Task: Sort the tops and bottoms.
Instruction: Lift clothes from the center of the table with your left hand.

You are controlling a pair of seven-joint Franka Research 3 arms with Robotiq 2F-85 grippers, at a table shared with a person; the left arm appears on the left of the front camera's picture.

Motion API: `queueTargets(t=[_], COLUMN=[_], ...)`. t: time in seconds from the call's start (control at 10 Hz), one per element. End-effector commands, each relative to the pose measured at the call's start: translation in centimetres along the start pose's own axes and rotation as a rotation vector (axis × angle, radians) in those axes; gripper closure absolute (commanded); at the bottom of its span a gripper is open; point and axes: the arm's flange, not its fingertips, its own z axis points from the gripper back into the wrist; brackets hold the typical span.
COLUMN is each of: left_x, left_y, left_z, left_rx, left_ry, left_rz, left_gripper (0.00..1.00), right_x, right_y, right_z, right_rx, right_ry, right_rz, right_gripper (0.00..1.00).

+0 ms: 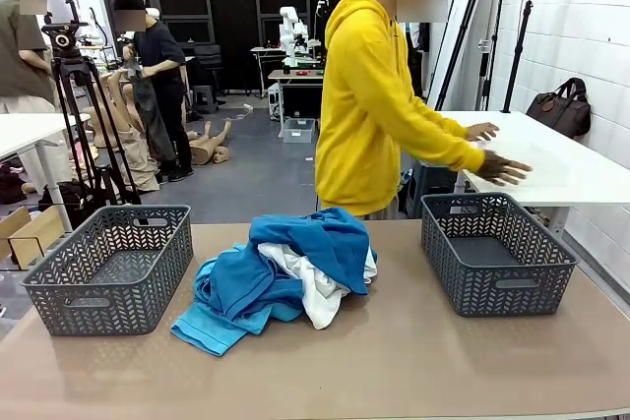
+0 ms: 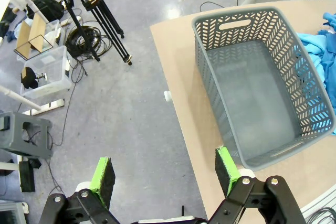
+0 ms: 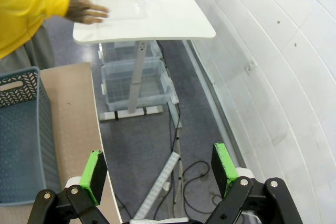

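Tops and bottoms (image 1: 285, 272) — blue, white, turquoise — heaped crumpled mid-table.

We read no text, label, brand or number in any view. Left basket (image 1: 110, 294), right basket (image 1: 492, 287), garments (image 1: 295, 263), yellow hoodie (image 1: 364, 115): nothing legible on them.

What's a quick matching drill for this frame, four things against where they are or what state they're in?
1. garment pile
2. left gripper
3. person's hands
4. right basket

A. flat on the white side table
B. open, near the left basket corner
C. at the right end of the table
D. heaped between the two baskets

Pairs: 1-D, 2-B, 3-A, 4-C
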Motion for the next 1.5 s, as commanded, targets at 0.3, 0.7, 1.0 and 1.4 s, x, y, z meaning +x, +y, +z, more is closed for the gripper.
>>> queueTargets(t=[0.3,0.7,1.0,1.4], left_x=[-0.3,-0.3,-0.3,4.0], left_y=[0.2,0.2,0.2,-1.1], left_z=[0.1,0.1,0.1,3.2], left_rx=[-0.004,-0.004,-0.004,-0.064], left_ry=[-0.005,-0.005,-0.005,-0.12], left_rz=[-0.006,-0.006,-0.006,-0.077], left_gripper=[0.0,0.0,0.0,0.0], right_x=[-0.2,-0.2,-0.2,-0.2], right_y=[0.0,0.0,0.0,0.0], right_z=[0.0,0.0,0.0,0.0], right_rx=[-0.002,-0.002,-0.002,-0.002], right_ry=[0.011,0.011,0.011,0.011], right_rz=[0.008,0.008,0.008,0.008], right_gripper=[0.0,0.0,0.0,0.0])
